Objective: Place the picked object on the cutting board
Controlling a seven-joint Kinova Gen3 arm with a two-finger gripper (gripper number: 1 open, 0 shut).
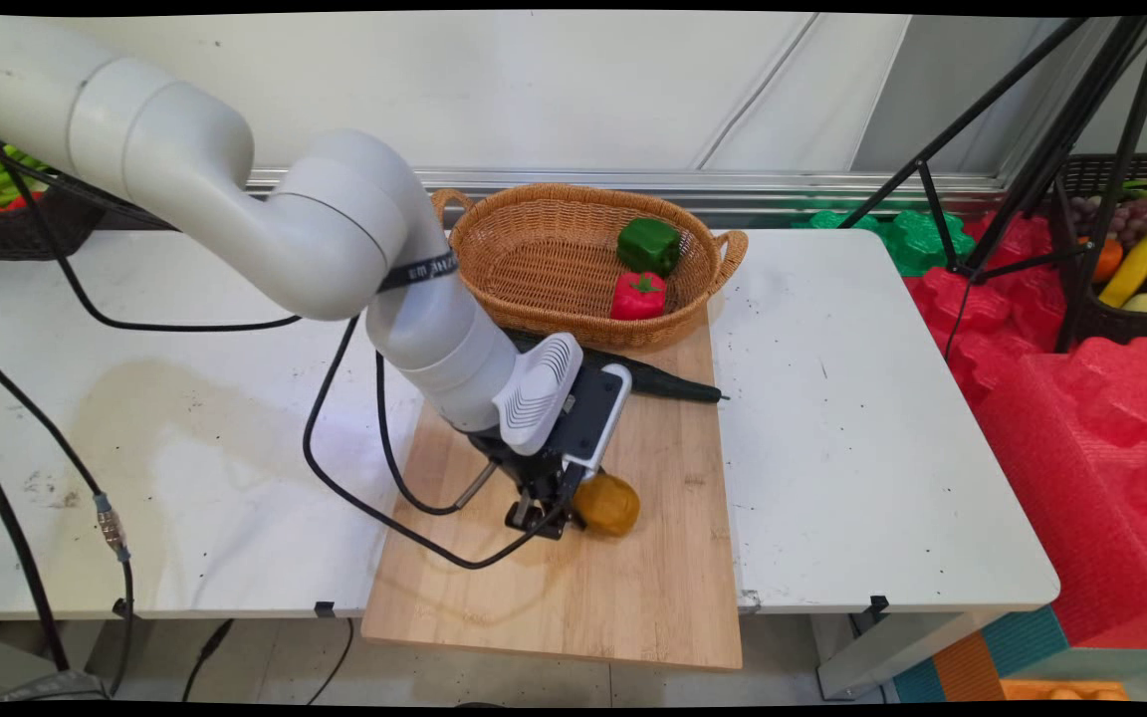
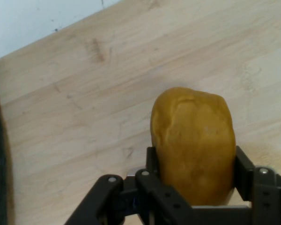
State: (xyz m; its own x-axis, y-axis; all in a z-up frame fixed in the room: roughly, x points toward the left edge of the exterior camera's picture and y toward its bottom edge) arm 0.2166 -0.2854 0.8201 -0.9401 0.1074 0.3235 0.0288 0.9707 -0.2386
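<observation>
A yellow-brown potato (image 1: 608, 504) (image 2: 193, 145) lies low over the middle of a wooden cutting board (image 1: 633, 588) (image 2: 84, 93). My gripper (image 1: 573, 510) (image 2: 196, 166) is shut on it, and in the hand view a black finger presses against each side of the potato. Whether the potato rests on the board or hangs just above it cannot be told. The white arm reaches in from the upper left and hides the board's far left corner.
A wicker basket (image 1: 534, 259) at the board's far end holds a green pepper (image 1: 648, 245) and a red pepper (image 1: 638, 296). A dark green cucumber (image 1: 663, 381) lies between basket and gripper. Black cables (image 1: 374, 498) trail over the table's left. Red foam (image 1: 1081, 428) and tripod legs (image 1: 1022, 139) stand at the right.
</observation>
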